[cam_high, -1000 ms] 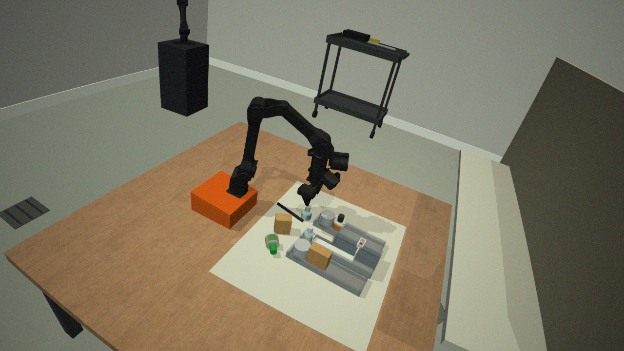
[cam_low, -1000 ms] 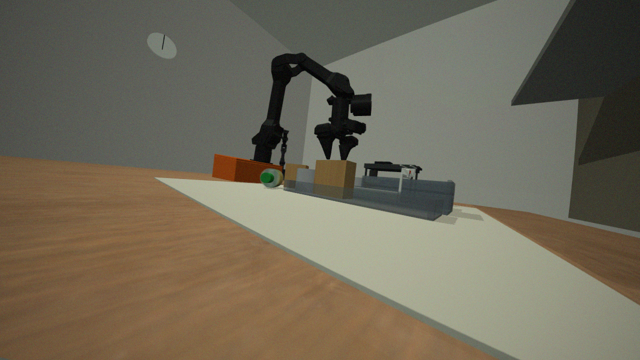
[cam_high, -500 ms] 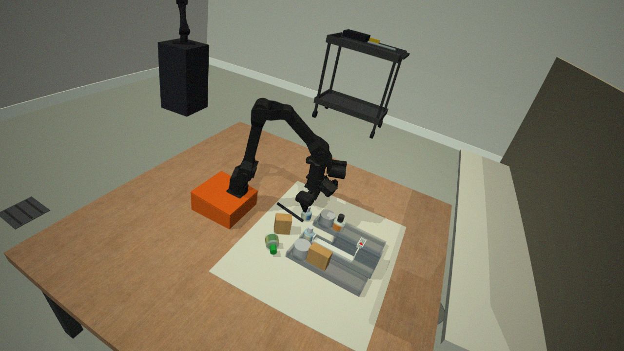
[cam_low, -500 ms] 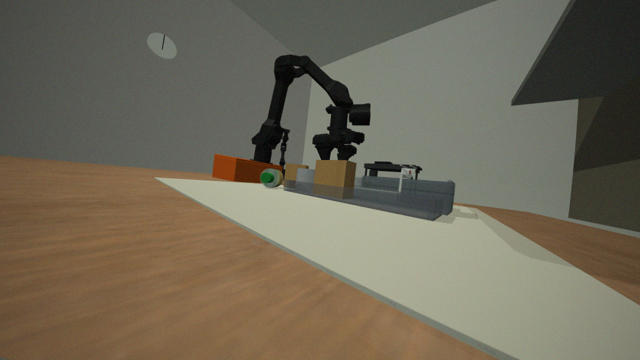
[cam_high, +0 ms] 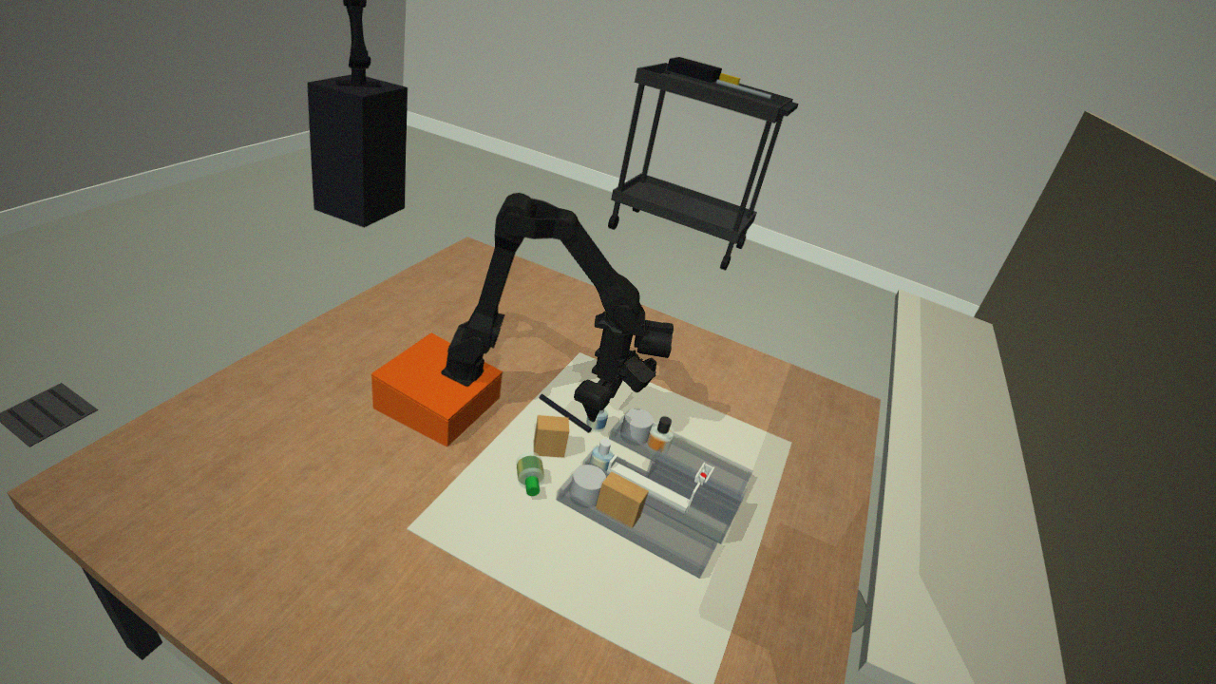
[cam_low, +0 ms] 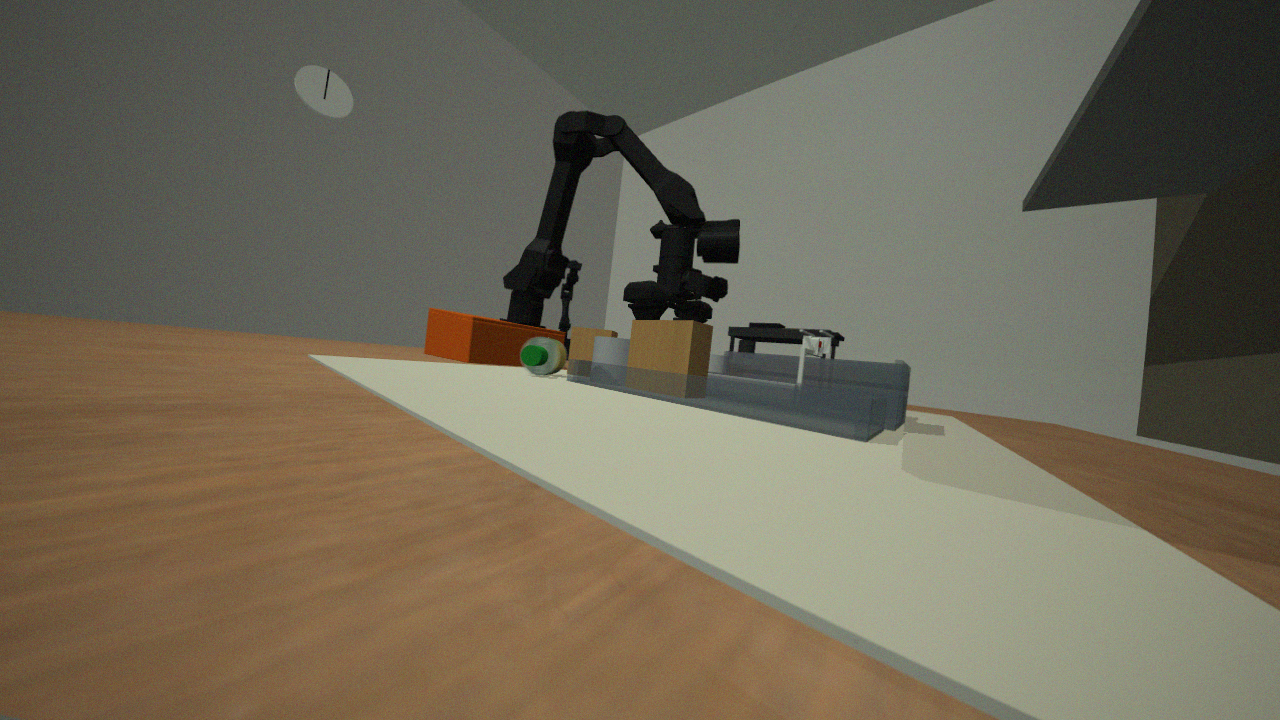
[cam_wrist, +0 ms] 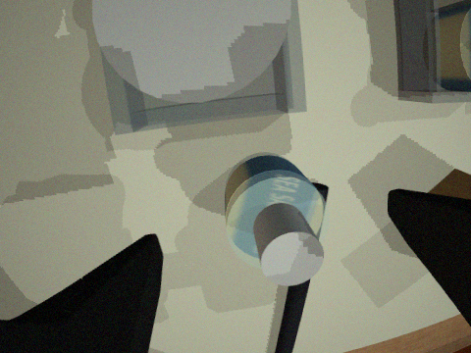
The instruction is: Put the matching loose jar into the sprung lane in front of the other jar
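A loose jar with a blue label and grey cap (cam_high: 600,420) (cam_wrist: 275,188) stands on the mat. My gripper (cam_wrist: 278,224) is open and empty, fingers pointing down on either side of the jar, with the cap between them in the wrist view. The middle, sprung lane (cam_high: 725,525) (cam_wrist: 414,54) holds a similar blue-labelled jar (cam_high: 602,456) (cam_wrist: 452,49) at its front end. A long white pusher part (cam_high: 653,486) reaches back to a white upright piece with a red mark (cam_high: 704,473). The contact between lane jar and pusher plate is too small to tell.
A black stick (cam_high: 564,412) (cam_wrist: 292,319) lies beside the loose jar. A tan box (cam_high: 551,435) and a lying green-capped jar (cam_high: 529,469) (cam_low: 543,355) are nearby. Side lanes hold grey round tubs (cam_high: 637,425) (cam_high: 588,484), an orange-labelled jar (cam_high: 659,436) and another tan box (cam_high: 622,499) (cam_low: 669,358).
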Motion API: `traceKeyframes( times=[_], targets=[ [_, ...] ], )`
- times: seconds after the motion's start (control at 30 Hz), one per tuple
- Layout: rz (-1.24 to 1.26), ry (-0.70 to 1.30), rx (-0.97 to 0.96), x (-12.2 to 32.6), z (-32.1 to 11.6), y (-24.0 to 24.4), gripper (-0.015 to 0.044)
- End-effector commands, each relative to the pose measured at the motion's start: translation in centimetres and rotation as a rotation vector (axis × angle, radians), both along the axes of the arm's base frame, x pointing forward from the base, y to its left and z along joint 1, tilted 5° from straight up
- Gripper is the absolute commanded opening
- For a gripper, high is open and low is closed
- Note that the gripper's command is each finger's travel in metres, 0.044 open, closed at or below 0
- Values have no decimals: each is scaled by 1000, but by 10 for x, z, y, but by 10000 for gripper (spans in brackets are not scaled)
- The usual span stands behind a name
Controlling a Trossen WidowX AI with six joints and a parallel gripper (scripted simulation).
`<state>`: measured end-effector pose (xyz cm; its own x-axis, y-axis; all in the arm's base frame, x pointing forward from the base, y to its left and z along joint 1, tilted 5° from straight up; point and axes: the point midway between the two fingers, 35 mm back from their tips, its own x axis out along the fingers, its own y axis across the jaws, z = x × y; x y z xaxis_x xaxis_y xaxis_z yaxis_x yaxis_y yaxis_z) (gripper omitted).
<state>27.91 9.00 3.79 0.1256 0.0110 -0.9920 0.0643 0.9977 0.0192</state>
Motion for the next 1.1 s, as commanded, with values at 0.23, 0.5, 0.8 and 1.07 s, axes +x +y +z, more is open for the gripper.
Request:
traceKeyframes(
  times=[0.23, 0.5, 0.8, 1.07],
  targets=[
    [5, 16, -3, -2, -21, -1, 440],
    [5, 16, -3, -2, -21, -1, 282],
    [5, 16, -3, -2, -21, -1, 144],
    [63, 9, 13, -2, -6, 6, 0]
  ],
)
